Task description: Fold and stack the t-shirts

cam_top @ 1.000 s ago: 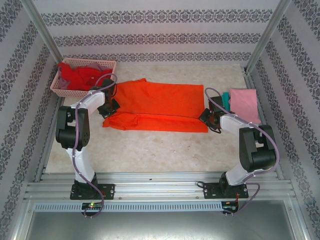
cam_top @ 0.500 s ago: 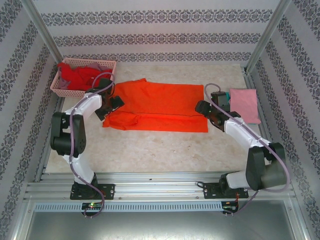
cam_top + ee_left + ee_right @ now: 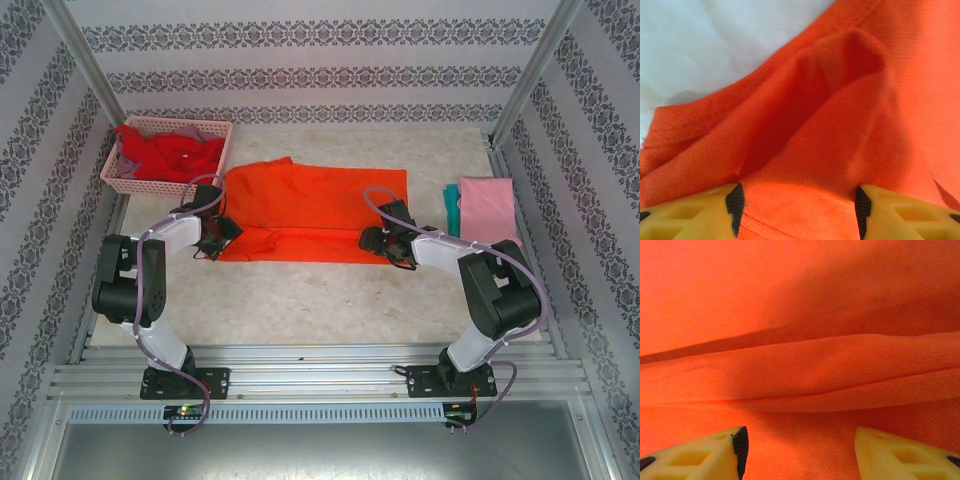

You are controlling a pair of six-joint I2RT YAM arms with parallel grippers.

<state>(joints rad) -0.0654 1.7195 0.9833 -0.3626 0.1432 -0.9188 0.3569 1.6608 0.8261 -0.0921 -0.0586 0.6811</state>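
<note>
Orange shirt (image 3: pixel 320 205) lies mid-bench (image 3: pixel 300 300), its near long edge folded up into a strip.

Your left gripper (image 3: pixel 215 238) sits at the strip's left end and your right gripper (image 3: pixel 383 243) at its right end. Both are released, fingers spread on the cloth.

Bare bench lies between shirt and arm bases.

Basket (image 3: pixel 118 180) with red shirts (image 3: pixel 165 155) stands just beyond the left end. Pink shirt (image 3: pixel 488 205) lies folded on teal shirt (image 3: pixel 452 205), right.

Left wrist view gives you a raised ridge of cloth ahead of the fingers. Right wrist view shows a flat layered fold edge.
</note>
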